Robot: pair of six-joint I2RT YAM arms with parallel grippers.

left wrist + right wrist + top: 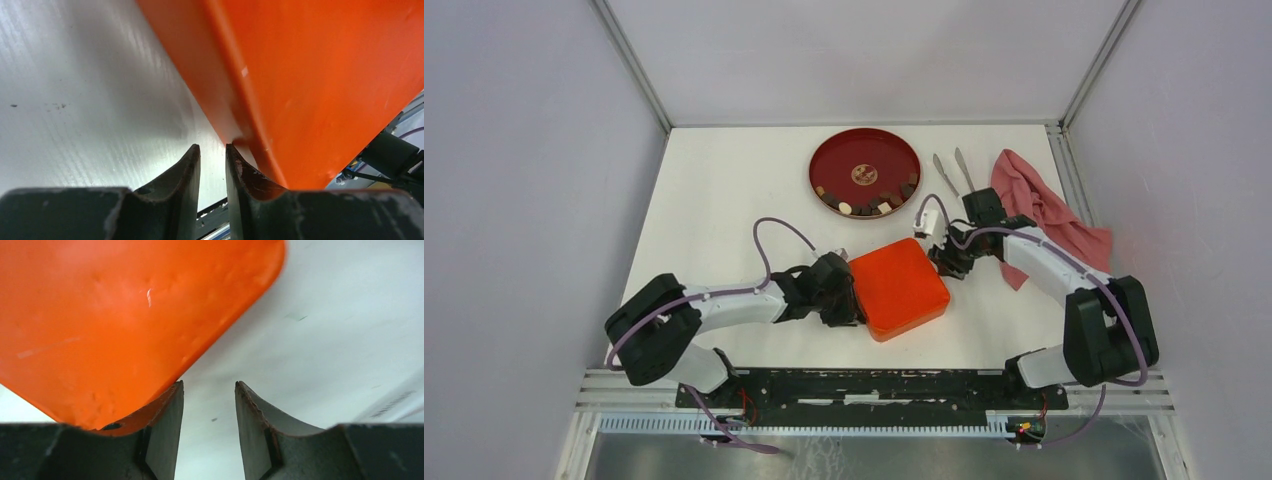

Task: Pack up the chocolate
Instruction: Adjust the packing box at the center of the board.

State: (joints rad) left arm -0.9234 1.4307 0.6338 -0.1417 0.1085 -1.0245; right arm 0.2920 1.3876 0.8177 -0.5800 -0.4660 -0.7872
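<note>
The chocolate [865,206], small dark brown and cream-white pieces, lies along the near rim of the red plate [864,148] at the back of the table. An orange square box [899,288] sits shut in the middle; nothing inside it shows. My left gripper [849,292] is at the box's left edge, its jaws a narrow gap apart and empty [212,146], with the right finger touching the box wall [320,75]. My right gripper [946,258] is open and empty [209,384] at the box's far right corner [110,315], its left finger against it.
Two metal utensils [954,172] lie right of the plate. A pink cloth [1042,205] is bunched at the back right, partly under my right arm. Grey walls enclose the white table on three sides.
</note>
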